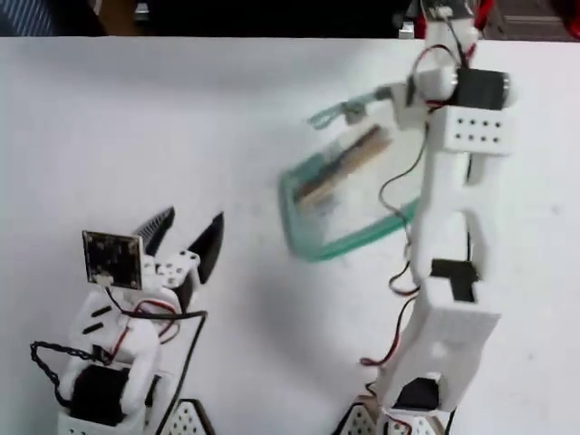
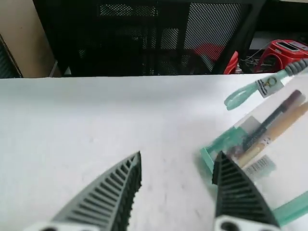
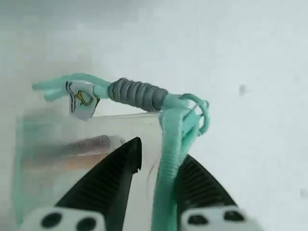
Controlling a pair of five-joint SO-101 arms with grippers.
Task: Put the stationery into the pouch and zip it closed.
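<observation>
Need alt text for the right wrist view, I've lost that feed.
The right gripper is partly open around the mint-green edge of the clear pouch, white table behind. A grey-wrapped zip pull with a small tag sticks out beyond it, and stationery shows dimly inside the pouch.

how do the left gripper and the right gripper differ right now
The left gripper is open and holds nothing; the right gripper is partly open around the teal edge of the pouch. The left gripper sits over bare table, apart from the pouch; the right gripper is right at it. Both have black ribbed fingers.
</observation>
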